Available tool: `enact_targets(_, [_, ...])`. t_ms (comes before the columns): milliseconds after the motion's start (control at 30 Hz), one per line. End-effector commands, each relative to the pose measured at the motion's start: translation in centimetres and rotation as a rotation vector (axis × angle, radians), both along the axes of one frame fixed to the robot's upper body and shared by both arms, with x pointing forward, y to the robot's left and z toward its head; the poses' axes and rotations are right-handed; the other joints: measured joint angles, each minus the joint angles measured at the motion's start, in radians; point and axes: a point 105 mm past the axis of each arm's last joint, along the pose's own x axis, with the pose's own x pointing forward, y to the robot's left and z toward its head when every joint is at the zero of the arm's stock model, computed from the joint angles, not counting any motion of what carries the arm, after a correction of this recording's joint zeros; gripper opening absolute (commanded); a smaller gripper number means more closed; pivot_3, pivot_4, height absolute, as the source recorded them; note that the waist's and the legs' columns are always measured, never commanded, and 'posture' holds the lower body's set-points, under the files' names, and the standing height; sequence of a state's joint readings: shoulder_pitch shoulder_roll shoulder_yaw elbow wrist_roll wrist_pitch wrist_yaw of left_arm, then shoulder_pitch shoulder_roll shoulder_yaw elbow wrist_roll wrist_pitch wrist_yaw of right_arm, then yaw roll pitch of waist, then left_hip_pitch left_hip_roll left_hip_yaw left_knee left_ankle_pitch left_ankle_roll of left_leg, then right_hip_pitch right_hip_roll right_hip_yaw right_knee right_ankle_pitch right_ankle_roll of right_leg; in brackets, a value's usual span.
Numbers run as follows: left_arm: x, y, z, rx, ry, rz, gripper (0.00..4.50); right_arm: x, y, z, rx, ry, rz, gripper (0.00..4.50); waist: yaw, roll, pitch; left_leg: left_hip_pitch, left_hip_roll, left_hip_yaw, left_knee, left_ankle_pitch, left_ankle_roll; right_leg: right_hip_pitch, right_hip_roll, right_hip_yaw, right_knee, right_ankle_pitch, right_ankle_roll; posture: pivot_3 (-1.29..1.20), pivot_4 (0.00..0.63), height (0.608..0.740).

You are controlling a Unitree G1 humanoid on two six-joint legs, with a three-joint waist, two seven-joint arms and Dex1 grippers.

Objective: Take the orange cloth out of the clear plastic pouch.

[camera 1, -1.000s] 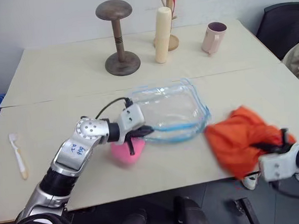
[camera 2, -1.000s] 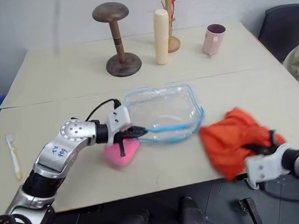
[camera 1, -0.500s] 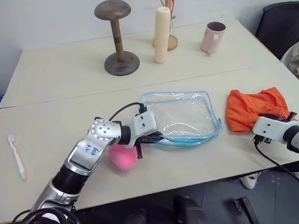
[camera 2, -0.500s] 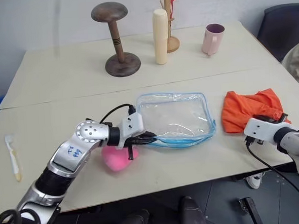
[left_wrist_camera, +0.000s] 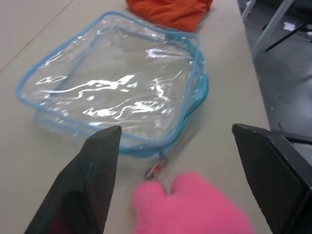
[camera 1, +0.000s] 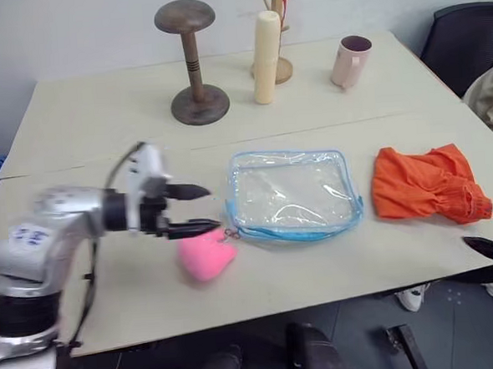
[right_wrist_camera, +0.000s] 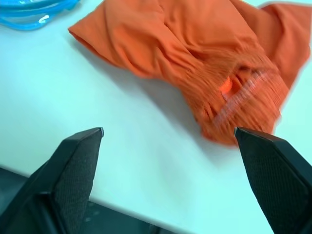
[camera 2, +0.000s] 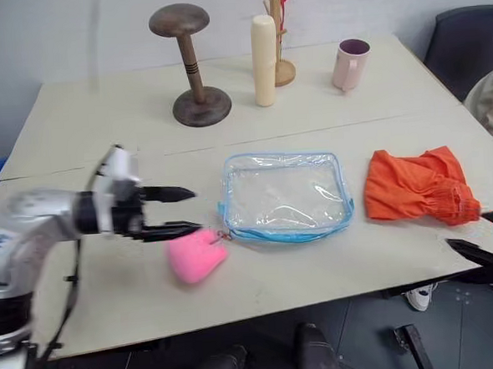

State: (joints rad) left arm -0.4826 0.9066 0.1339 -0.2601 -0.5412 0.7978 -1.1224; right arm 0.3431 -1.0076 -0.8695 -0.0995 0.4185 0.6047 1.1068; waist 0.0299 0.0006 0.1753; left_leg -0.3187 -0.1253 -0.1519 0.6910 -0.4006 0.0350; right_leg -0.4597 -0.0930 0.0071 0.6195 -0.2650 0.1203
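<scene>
The clear plastic pouch (camera 1: 293, 194) lies flat on the table's middle, blue-trimmed and with nothing inside. Its pink pom-pom (camera 1: 205, 256) rests at its front left corner. The orange cloth (camera 1: 426, 182) lies crumpled on the table to the right of the pouch, apart from it. My left gripper (camera 1: 213, 207) hovers open just left of the pouch, touching nothing; the left wrist view shows the pouch (left_wrist_camera: 117, 83) and pom-pom (left_wrist_camera: 190, 204) between its spread fingers. My right gripper (camera 2: 484, 235) stands open at the table's front right edge, near the cloth (right_wrist_camera: 195, 53) but off it.
At the back stand a wooden hat stand (camera 1: 190, 62), a cream cylinder (camera 1: 266, 58), a wooden branch rack (camera 1: 281, 32) and a pink mug (camera 1: 350, 61). A dark chair (camera 1: 472, 37) is past the table's right edge.
Both grippers opened. The left let go of the pouch edge and drew away to the left. The right released the orange cloth onto the table and pulled back to the front edge.
</scene>
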Motion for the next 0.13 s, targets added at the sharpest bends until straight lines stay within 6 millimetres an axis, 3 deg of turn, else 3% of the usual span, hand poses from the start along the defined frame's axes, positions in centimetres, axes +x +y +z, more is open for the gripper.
enact_targets(33, [1.1, 4.2, 1.2, 0.037, -0.046, 0.085, 3.81, -1.2, -2.4, 1.3, 0.043, -0.035, -0.108, 4.50, 0.000, 0.000, 0.000, 0.001, 0.000, 0.000, 0.000, 0.000, 0.000, 0.001, 0.000, 0.000, 0.000, 0.000, 0.000, 0.00, 0.150, 0.740])
enact_targets(133, [1.5, 5.8, 1.3, 0.080, -0.064, 0.100, 3.81, -1.4, -2.3, 1.2, 0.074, -0.044, -0.101, 4.50, -0.002, 0.000, 0.000, 0.001, 0.000, 0.000, -0.001, 0.000, 0.000, 0.000, -0.001, 0.000, 0.000, 0.000, 0.000, 0.00, 0.150, 0.740])
